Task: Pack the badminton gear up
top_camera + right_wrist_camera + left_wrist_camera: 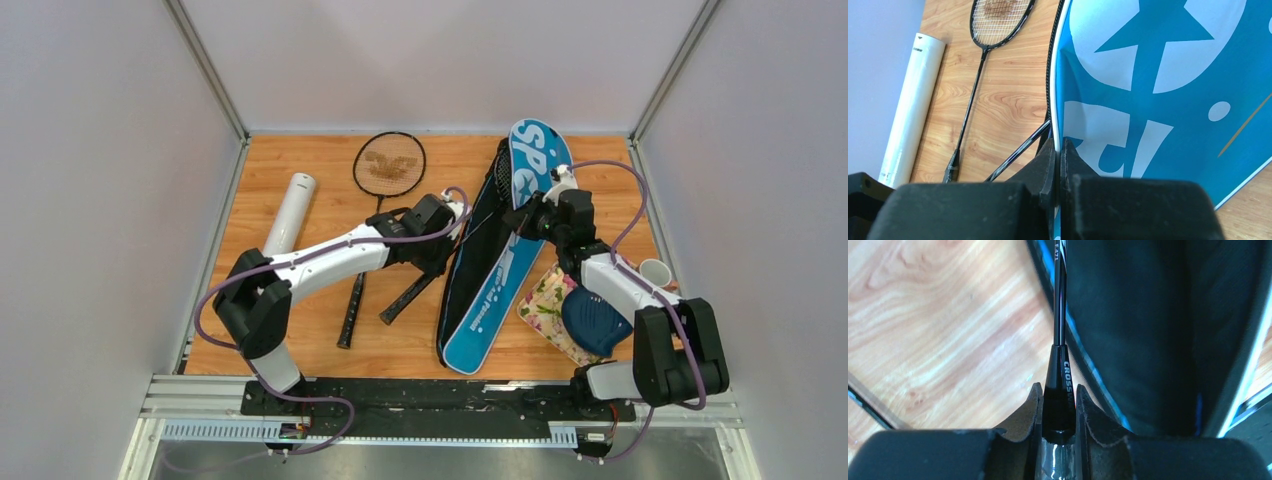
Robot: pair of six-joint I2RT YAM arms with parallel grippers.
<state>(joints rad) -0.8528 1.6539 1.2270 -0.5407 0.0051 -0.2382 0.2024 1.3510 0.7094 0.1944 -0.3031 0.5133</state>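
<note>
My left gripper (441, 226) is shut on a black racket (405, 298) at the cone where the shaft meets the handle; the left wrist view shows the jaws (1059, 390) clamped on it. Its shaft (1060, 300) runs into the open blue "SPORT" cover (505, 270), whose dark inside (1148, 330) lies just right of it. My right gripper (527, 218) is shut on the white edge of the cover's upper flap (1148, 100), holding it up. The second racket (389, 163) and the white tube (290, 212) lie flat at the back left. No shuttlecocks are in view.
A floral cloth (545, 300) with a dark blue shell-shaped object (595, 320) on it lies at the right front, under my right arm. A small white cup (655, 270) stands near the right wall. Grey walls close the table on three sides.
</note>
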